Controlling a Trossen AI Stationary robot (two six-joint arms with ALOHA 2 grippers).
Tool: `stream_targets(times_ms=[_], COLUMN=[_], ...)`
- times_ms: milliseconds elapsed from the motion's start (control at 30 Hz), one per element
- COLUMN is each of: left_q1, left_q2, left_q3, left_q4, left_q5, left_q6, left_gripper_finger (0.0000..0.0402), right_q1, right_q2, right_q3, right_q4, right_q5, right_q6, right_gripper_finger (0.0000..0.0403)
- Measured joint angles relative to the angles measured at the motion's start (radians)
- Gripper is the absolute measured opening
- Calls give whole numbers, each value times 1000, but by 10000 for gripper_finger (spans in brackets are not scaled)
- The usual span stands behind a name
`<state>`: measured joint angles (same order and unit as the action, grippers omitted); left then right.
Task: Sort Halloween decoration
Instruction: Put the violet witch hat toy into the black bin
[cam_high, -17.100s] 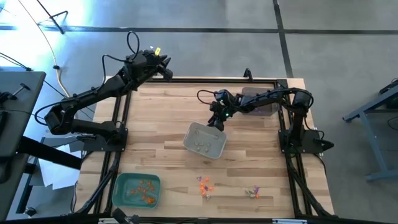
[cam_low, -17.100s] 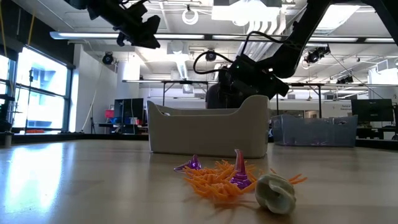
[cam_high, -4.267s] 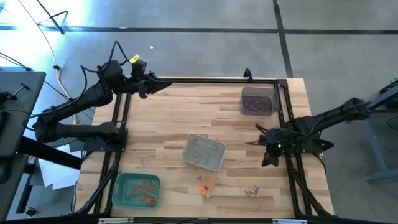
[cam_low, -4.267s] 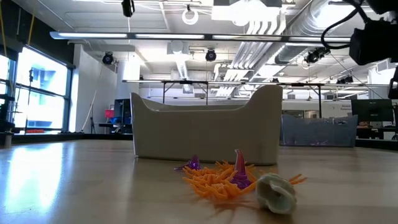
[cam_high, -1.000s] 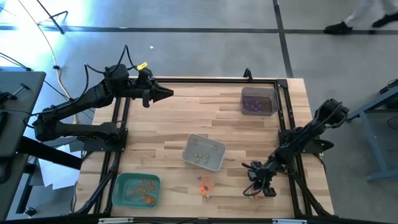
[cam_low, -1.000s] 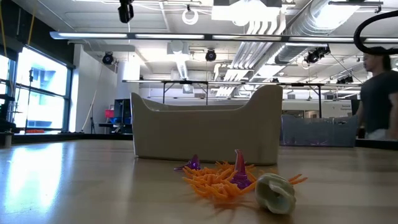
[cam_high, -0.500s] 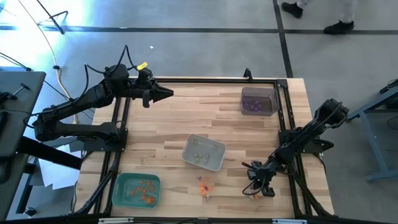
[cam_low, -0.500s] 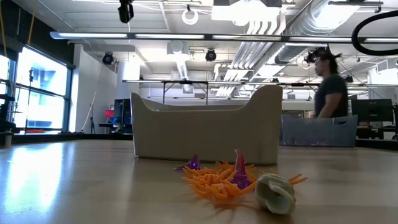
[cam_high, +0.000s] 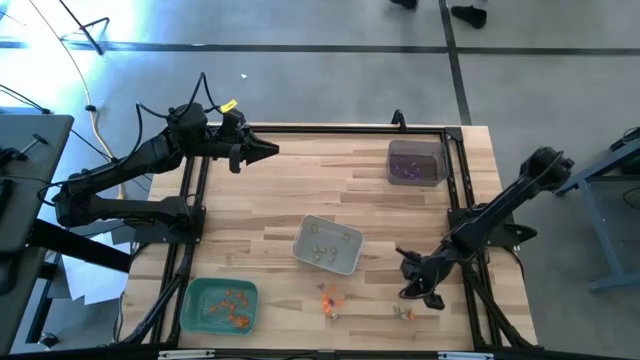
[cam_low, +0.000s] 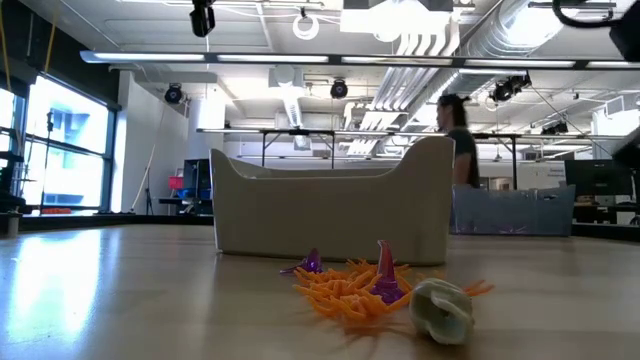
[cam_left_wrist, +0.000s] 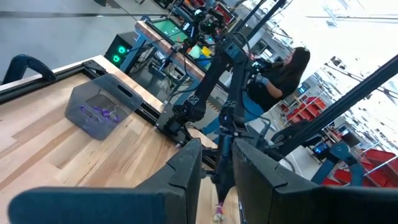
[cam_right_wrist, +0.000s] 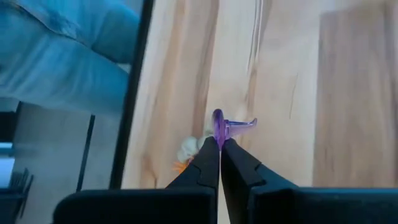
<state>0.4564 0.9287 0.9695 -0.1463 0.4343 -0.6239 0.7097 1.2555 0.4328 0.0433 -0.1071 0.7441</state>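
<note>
Clamped on a tiny purple plastic trinket (cam_right_wrist: 219, 126), the right gripper (cam_high: 411, 288) sits lower right in the high view. At upper left, the left gripper (cam_high: 268, 151) waits above the wooden table (cam_high: 300, 190), fingers slightly apart.

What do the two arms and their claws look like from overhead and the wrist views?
Both are dark, slim, jointed arms with looping black cables. The left arm carries a small yellow tag near its wrist. The right claw has two dark, tapered fingers; the left claw's are broader.
</note>
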Motion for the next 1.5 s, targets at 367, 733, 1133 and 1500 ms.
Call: stream_targets(times_ms=[367, 733, 1133, 1500], left_q1=[0, 0, 0, 0], left_q2=[0, 0, 0, 0], left_q3=[0, 0, 0, 0], left_q4=[1, 1, 2, 22], left_q5=[0, -2, -82, -83], left_q6=[0, 60, 60, 60], left_gripper_finger=[76, 76, 76, 76], right_q1=[-63, -215, -553, -1018], right_q2=[-281, -309, -259, -259], right_q3=[104, 516, 758, 774], right_q4=[-256, -769, -917, -953], right_q5=[208, 546, 813, 660], right_q6=[-85, -386, -370, -334], right_gripper_finger=[0, 0, 0, 0])
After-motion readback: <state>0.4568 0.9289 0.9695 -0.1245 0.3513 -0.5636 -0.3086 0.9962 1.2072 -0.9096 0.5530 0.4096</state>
